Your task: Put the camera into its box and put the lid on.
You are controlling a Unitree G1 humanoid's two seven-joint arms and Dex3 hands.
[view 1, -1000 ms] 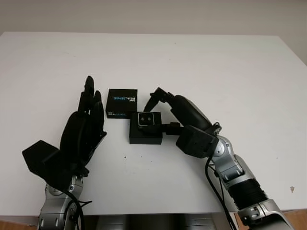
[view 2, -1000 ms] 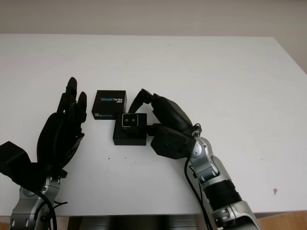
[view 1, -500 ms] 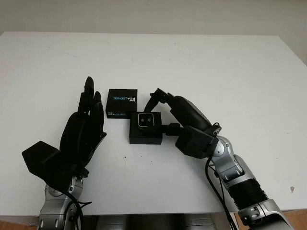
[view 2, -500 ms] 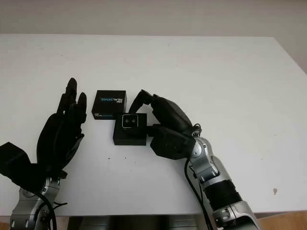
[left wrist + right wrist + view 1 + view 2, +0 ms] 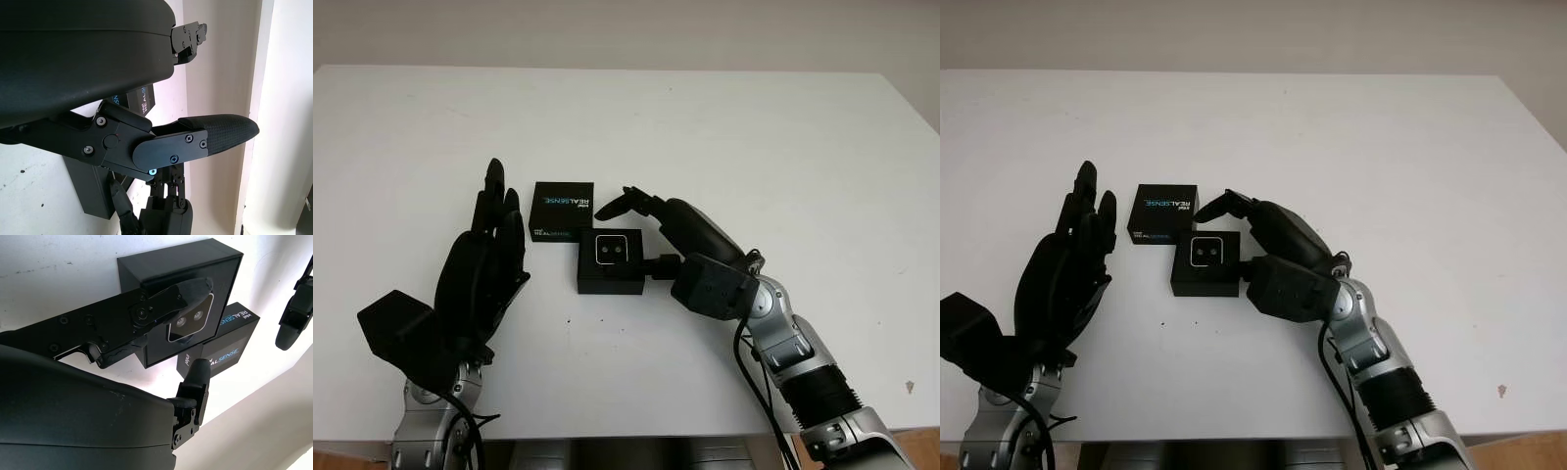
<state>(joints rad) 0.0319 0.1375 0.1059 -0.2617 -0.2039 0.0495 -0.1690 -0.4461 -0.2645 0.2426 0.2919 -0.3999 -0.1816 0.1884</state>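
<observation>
R hand (image 5: 651,230) sits just beside the box's right edge, holding nothing, open: one finger (image 5: 619,204) reaches out over the far right corner of the box, above the gap btwn box and lid; another finger (image 5: 161,298) in the R wrist view crosses over the box top, partly hiding the camera; can't tell if it touches it. Camera (image 5: 611,249), small w/ silver rim and two lenses facing up, lies in the black box (image 5: 610,279), set toward the box's far side. Box rests flat on the white table (image 5: 783,147), roughly centre, near the front half. Lid (image 5: 562,210), black w/ "REALSENSE" print, lies flat on the table just behind and to the left of the box, corner nearly touching it; not on the box. L hand (image 5: 487,259) is raised w/ palm side turned toward the box, left of it and apart, open, holding nothing; fingertips (image 5: 493,171) roughly level w/ the lid's left edge. R forearm (image 5: 803,372) runs from bottom right up to the box; L arm (image 5: 431,431) comes up at bottom left. Btwn the lid and the box top, the R hand's outstretched finger is in the way.
</observation>
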